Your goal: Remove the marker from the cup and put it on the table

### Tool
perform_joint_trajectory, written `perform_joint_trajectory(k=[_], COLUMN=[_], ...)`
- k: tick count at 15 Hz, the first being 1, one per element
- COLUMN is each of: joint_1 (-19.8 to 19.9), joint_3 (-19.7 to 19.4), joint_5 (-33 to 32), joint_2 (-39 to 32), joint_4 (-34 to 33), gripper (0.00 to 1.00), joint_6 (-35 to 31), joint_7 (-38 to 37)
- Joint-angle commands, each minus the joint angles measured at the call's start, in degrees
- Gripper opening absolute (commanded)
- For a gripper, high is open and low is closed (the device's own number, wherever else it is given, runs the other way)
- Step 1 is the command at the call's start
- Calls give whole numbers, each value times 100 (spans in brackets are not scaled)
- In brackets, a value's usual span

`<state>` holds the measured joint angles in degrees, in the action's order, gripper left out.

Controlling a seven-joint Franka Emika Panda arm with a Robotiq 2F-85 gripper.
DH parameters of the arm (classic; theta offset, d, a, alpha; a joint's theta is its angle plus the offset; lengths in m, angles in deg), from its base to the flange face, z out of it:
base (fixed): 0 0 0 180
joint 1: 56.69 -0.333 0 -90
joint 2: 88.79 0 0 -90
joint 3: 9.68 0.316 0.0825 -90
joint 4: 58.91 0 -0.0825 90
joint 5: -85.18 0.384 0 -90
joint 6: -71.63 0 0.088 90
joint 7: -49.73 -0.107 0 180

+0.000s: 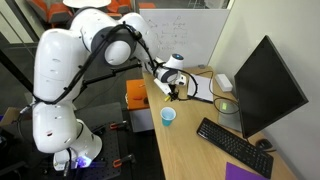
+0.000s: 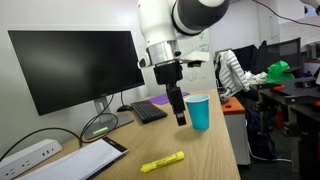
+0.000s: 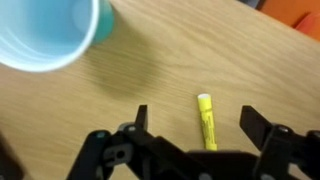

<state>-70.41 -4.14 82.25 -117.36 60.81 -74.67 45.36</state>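
Entry: marker [image 3: 207,120], yellow, lying flat on the tabletop [image 3: 150,70].
My end effector [image 3: 195,113] hovers with fingers apart, empty; in the wrist view the marker shows between them, cup [image 3: 45,35] off aside.

In an exterior view you look down from far behind the arm [image 1: 60,70]; in an exterior view, low beside the monitor [image 2: 75,65], you face it. Wrist view looks closely down; all share the cup [image 1: 168,116].
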Motion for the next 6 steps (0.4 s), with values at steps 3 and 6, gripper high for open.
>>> perform_joint_trajectory(k=[3,6], joint_1=[610,755], joint_3=[116,110], joint_5=[662,706], joint_2=[1302,1805], joint_4=[374,500], gripper=[100,100], joint_6=[1577,1893], joint_7=[153,383])
